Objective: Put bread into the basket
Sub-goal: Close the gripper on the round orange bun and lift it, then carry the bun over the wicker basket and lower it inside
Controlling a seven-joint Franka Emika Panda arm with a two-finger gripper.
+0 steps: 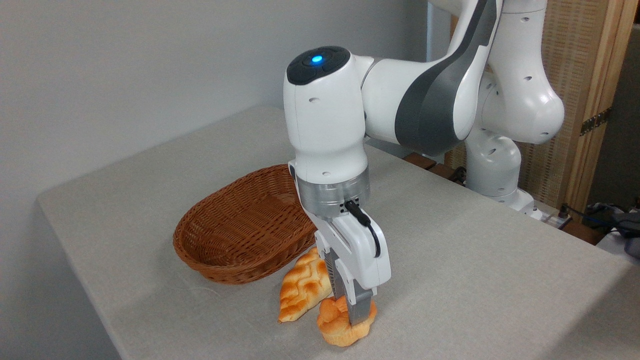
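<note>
Grey table [475, 260]: gripper [350, 310] pinching the bread [332, 325]; behind-left of it, the basket [240, 225] sits empty, loaf [300, 290] alongside.

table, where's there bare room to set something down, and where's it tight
Free: the table right of the gripper, out to its right edge; the far-left corner behind the basket, which is empty inside. Crowded: the front strip where the braided loaf lies between the basket and the bun, with the gripper down on the bun.

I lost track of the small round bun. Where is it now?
The bun sits on the table's near edge, low centre, between the claw fingers, just right of the braided loaf.
</note>
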